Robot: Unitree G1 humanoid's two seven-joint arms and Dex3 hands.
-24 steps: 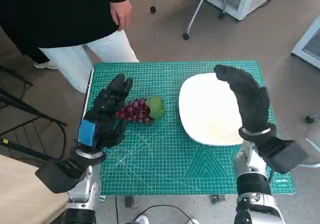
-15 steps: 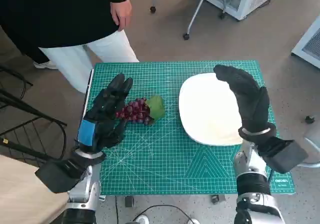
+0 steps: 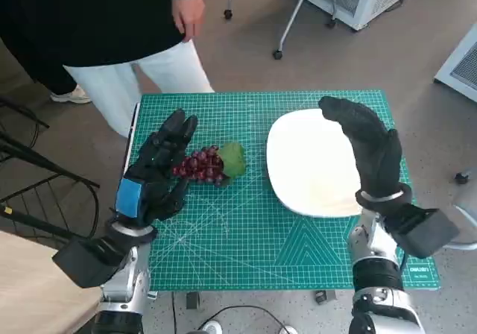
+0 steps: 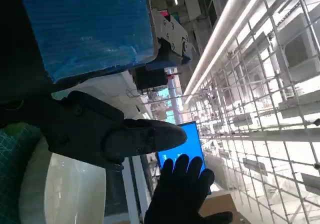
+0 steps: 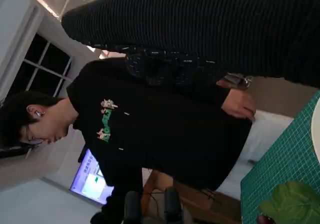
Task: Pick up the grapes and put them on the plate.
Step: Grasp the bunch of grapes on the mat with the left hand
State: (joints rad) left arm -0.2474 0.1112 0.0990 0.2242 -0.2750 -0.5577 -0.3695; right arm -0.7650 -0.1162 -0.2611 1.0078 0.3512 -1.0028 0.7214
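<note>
Head view: left hand [image 3: 158, 171], fingers spread and empty, lies beside the grapes [image 3: 200, 165], a soft, loose, light bunch probably best cupped around its middle.

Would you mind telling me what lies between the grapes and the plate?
In the head view, only a bare strip of green mat separates the grapes, with their leaf on that side, from the plate.

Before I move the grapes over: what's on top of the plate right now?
The right hand is over the plate's far right part; it hovers well clear of it. The visible surface is bare; what's beneath the hand is covered. The grapes lie on the mat.
</note>
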